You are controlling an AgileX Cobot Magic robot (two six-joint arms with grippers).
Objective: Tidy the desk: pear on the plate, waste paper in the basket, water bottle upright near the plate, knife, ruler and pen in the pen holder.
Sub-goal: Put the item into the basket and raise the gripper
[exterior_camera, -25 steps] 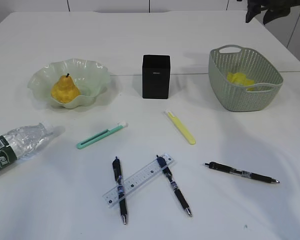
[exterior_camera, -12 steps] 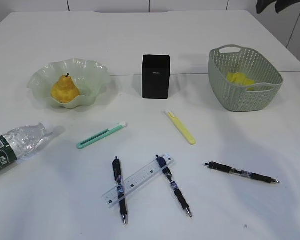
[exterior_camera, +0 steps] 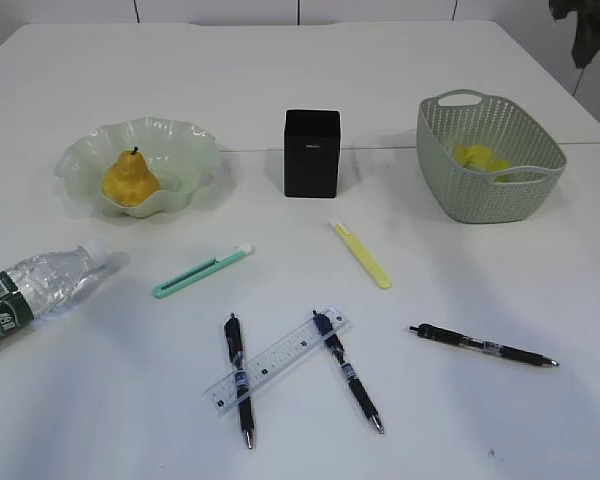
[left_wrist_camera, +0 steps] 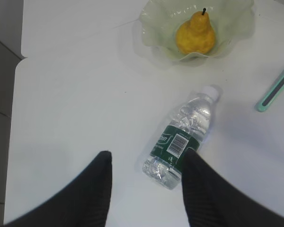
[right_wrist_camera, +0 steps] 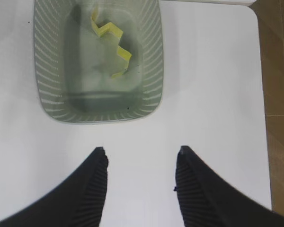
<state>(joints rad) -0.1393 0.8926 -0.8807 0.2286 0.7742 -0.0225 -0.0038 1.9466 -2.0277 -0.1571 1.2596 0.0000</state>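
Note:
The pear sits in the wavy plate. The water bottle lies on its side at the left of the desk. My left gripper is open and empty above the bottle's base. My right gripper is open and empty, high beside the basket, which holds yellow waste paper. The black pen holder stands at centre back. A green knife, a yellow knife, the ruler and three pens lie on the desk.
The ruler lies across two of the pens; the third pen lies alone at the right. The right arm shows only as a dark shape at the top right corner. The desk's right edge runs close to the basket.
The right arm has moved rightward along the top edge of the exterior view, away from the basket. Nothing on the desk has moved.

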